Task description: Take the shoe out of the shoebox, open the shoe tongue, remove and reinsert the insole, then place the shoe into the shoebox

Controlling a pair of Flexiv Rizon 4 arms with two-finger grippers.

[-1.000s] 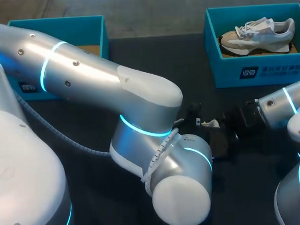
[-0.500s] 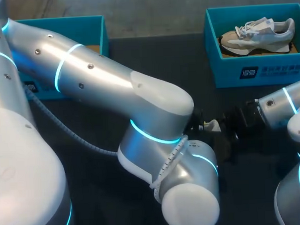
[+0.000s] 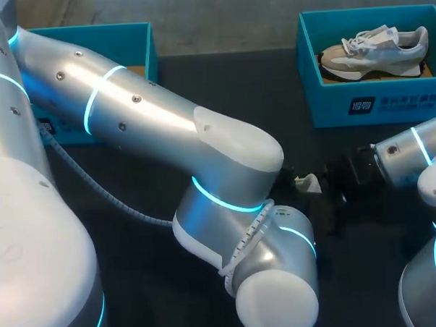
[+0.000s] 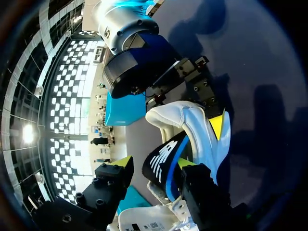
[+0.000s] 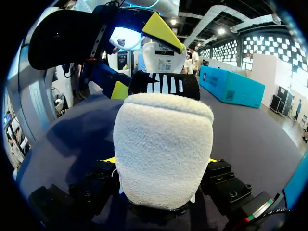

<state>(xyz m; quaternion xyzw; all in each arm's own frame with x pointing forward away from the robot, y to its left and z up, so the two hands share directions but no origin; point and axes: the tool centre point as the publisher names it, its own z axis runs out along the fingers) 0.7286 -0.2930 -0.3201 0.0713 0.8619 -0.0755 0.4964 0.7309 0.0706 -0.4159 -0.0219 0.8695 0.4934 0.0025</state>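
A white shoe with a black insole is held above the dark table between my two arms. My right gripper is shut on its fleecy heel, one yellow fingertip showing against the shoe's side. My left gripper straddles the raised insole; one finger touches it, the other stands a little off, so it is open. In the head view only a white bit of the shoe shows between the left wrist and the right arm. The teal shoebox at the back right holds a second sneaker.
Another teal box sits at the back left, partly behind my left arm. Dark tabletop lies between the two boxes.
My left arm has shifted right, toward the shoe, and now hides more of its own gripper. The right arm and the boxed sneaker have stayed put.
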